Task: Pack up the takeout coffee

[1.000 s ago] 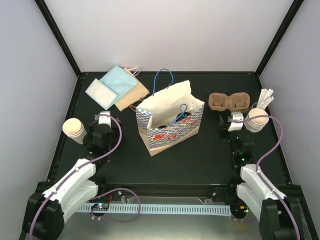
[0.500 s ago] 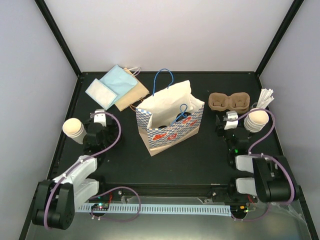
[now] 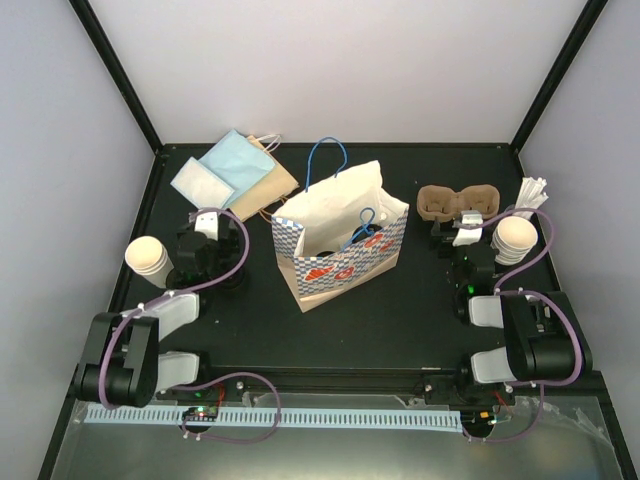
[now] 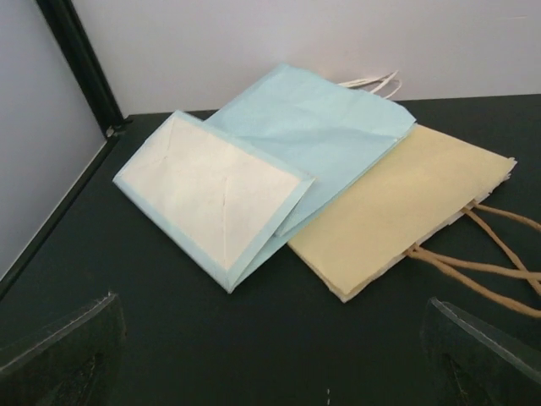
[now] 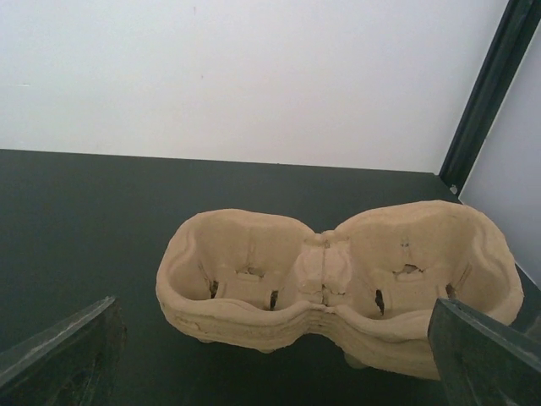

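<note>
The brown pulp two-hole cup tray lies empty at the back right, and in the right wrist view the cup tray sits just ahead of my jaws. My right gripper is open and holds nothing; its fingers flank the tray's near side. One stack of cream-tan paper cups stands right of that arm, another stack left of the left arm. My left gripper is open and empty, with its fingers over bare table.
The blue-checked paper bag stands open mid-table. White stir sticks lie at the far right. Flat bags lie at the back left: a light-blue one, a white-faced one and a tan one with cord handles.
Both arms have folded back towards their bases, and both grippers have shifted a little farther up the table. The right jaws have opened wider. The cups, tray and bag have not moved.
</note>
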`<state>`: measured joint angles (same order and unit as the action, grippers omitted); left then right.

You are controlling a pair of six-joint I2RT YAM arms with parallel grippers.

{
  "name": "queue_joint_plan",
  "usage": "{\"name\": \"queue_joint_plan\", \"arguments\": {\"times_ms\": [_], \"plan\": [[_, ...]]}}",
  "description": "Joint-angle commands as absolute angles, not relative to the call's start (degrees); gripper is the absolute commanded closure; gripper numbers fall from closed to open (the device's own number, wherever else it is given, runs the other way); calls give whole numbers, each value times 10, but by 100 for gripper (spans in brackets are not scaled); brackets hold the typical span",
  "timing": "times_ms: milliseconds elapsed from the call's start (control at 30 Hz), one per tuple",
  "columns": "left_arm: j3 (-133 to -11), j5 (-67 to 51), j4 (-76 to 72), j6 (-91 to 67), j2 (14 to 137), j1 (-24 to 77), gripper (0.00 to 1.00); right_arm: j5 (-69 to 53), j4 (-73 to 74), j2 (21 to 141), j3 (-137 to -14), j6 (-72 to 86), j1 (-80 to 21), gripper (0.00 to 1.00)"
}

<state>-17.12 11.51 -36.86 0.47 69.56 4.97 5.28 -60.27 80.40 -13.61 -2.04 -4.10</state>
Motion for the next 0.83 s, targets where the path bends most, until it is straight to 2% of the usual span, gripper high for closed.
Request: {"name": "queue_joint_plan", "arguments": {"times_ms": [0, 100, 167, 333, 433, 800], "plan": [[-220, 46, -414, 41, 730, 34, 4, 76, -616, 800, -143, -12, -37, 0], [-176, 17, -542, 45, 796, 20, 5, 77, -618, 801, -143, -11, -38, 0], [-151, 31, -613, 39, 809, 16, 2, 76, -615, 800, -144, -11, -38, 0], [-177, 36, -528, 24, 789, 16, 1, 76, -616, 800, -144, -11, -38, 0], [-168, 33, -562, 35, 797, 17, 1, 76, -616, 801, -144, -11, -37, 0], [-176, 37, -534, 27, 791, 17, 1, 70, -608, 801, -148, -11, -36, 0]]}}
